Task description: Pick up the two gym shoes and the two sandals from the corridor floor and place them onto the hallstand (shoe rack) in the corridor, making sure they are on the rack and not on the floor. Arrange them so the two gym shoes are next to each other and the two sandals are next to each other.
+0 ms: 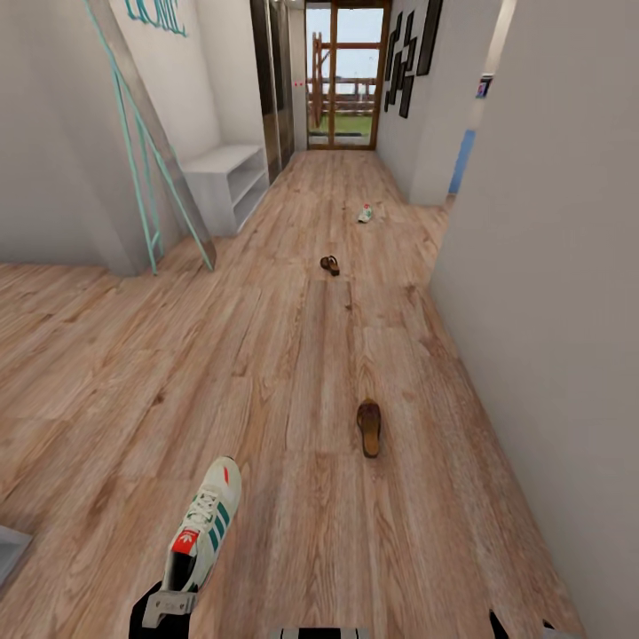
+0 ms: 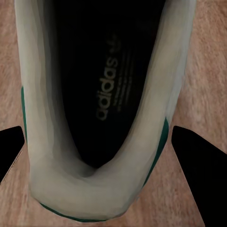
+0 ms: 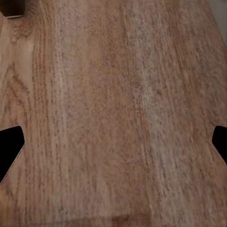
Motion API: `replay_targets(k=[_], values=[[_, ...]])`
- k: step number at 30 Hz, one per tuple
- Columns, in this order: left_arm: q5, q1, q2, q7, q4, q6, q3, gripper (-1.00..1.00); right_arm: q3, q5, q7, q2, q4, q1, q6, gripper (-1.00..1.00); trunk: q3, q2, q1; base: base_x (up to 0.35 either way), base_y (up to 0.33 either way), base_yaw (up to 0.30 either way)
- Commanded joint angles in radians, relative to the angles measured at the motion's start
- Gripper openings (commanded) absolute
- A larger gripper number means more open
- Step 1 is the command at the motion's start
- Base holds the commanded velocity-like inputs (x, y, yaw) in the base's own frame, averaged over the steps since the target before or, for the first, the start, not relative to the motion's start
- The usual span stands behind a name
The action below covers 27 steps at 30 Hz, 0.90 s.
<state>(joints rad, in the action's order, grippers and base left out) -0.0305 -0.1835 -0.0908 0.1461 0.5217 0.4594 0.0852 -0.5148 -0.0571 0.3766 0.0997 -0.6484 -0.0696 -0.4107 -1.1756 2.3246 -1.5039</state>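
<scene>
One cream-white gym shoe [image 1: 206, 524] with green stripes points away from me at the lower left of the head view. My left gripper [image 1: 167, 605] is shut on its heel. In the left wrist view the shoe's dark opening [image 2: 101, 94] lies between the two black fingers [image 2: 196, 156], which press against its sides. The other gym shoe [image 1: 366, 213] lies far down the corridor floor [image 1: 293, 373]. One brown sandal [image 1: 369, 428] lies mid-floor to the right, the second sandal [image 1: 330, 264] farther on. My right gripper [image 3: 118, 142] hangs open over bare planks. The hallstand is in view.
The plain white two-bay hallstand [image 1: 229, 177] stands against the left wall beyond a leaning teal-edged ladder frame [image 1: 146, 169]. A grey wall [image 1: 550, 266] runs close along the right. Glass doors [image 1: 342, 75] close the far end. A grey corner [image 1: 11, 548] shows at the lower left.
</scene>
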Motion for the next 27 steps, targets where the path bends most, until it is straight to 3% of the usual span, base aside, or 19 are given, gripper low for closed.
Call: replay_targets(k=[1, 27], values=[[-0.003, -0.001, 0.001, 0.009, 0.0, 0.003, 0.007, -1.0, -0.006, -0.006, 0.008, -0.001, -0.001, -0.001, -0.003, 1.0, -0.001, 0.0, 0.0, 0.199, 0.067, 0.0], [-0.004, -0.001, 0.002, 0.009, -0.002, 0.002, 0.007, -1.0, -0.005, -0.006, 0.005, -0.008, -0.029, -0.001, -0.002, 1.0, -0.001, 0.0, 0.0, 0.252, 0.18, 0.0]])
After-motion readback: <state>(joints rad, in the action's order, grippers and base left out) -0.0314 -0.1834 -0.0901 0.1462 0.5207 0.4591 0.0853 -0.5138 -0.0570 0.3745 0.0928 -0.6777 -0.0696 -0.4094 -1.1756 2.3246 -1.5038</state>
